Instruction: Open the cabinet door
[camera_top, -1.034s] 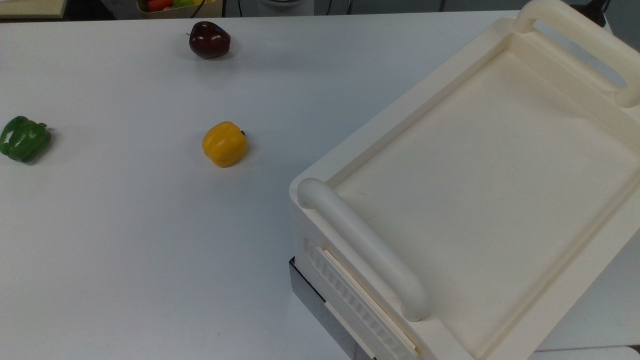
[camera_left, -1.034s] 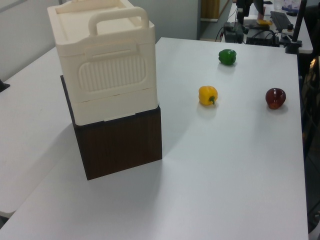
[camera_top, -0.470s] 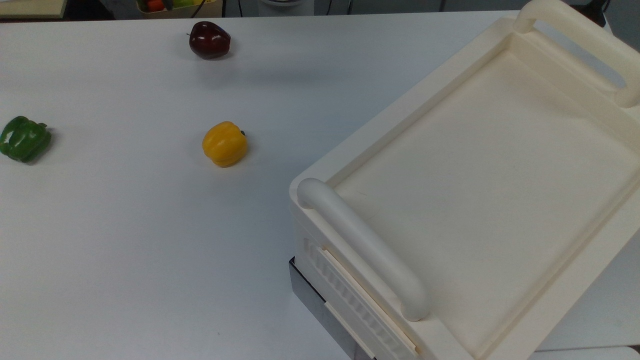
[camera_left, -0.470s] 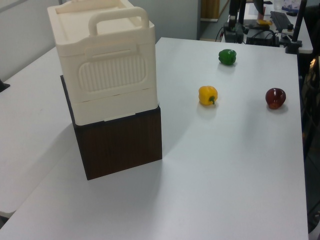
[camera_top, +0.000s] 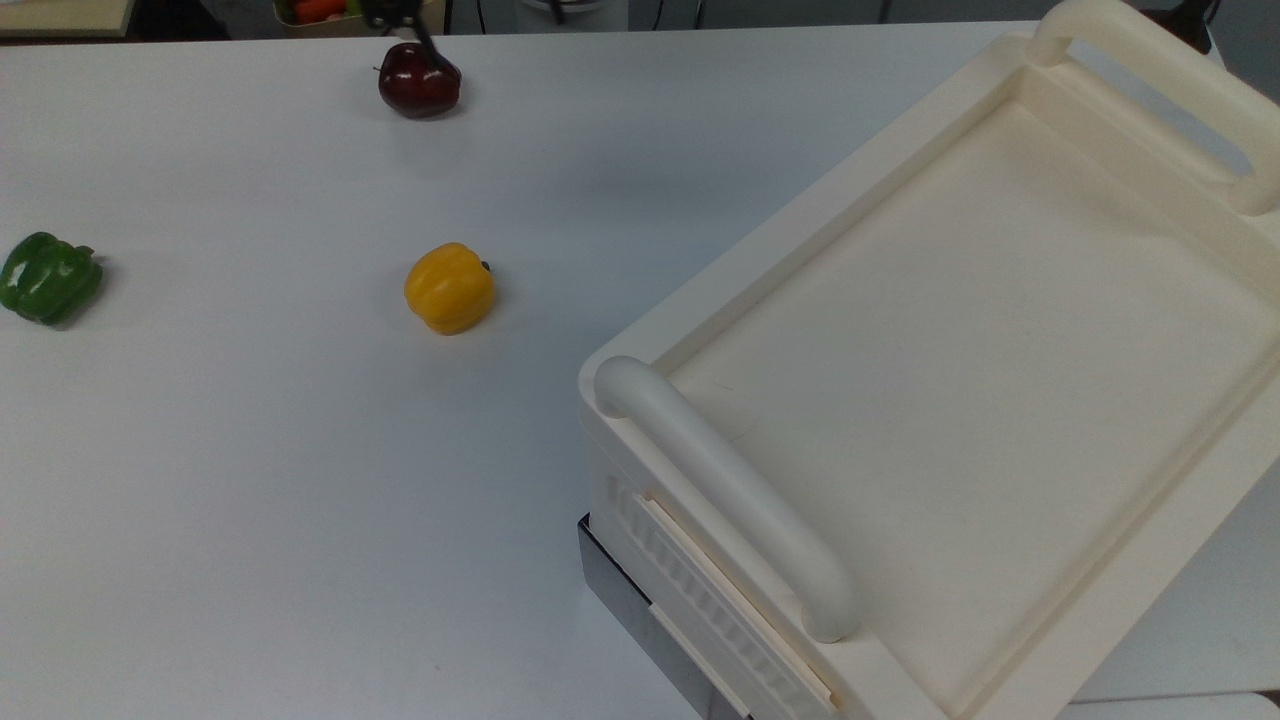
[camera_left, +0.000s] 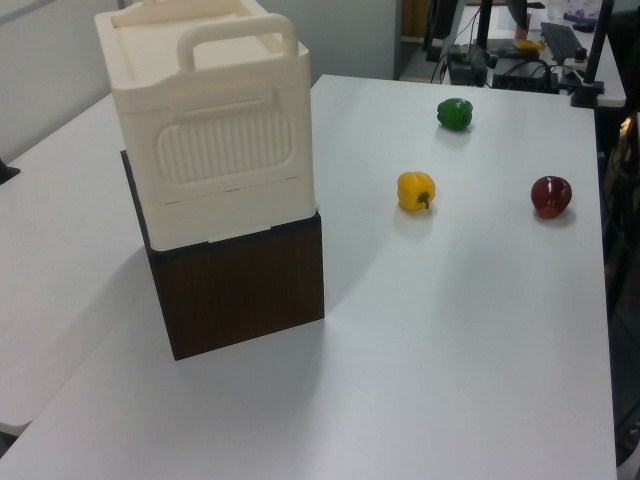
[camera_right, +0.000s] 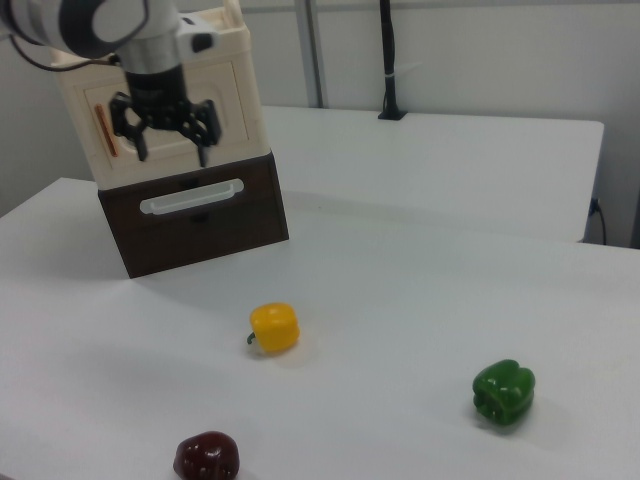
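Observation:
The cabinet (camera_right: 245, 60) is a cream box with a recessed top (camera_top: 800, 220) and thick bar handles, standing on a dark brown base (camera_left: 240, 285). In the right view its cabinet door (camera_right: 225, 100) lies flush with the front, its copper bar handle (camera_right: 103, 130) upright near the door's left edge. My gripper (camera_right: 172, 150) hangs open in front of the door, pointing down, just right of the copper handle, with nothing between its fingers. A dark part of it pokes in at the top view's top edge (camera_top: 400, 20).
The brown base has a drawer with a white handle (camera_right: 190, 197). On the white table lie a yellow pepper (camera_top: 449, 288), a green pepper (camera_top: 48, 278) and a dark red apple (camera_top: 419, 82), all well apart from the cabinet.
A dark part of the gripper has come in at the top view's top edge above the red apple. Cabinet, peppers and apple have not moved.

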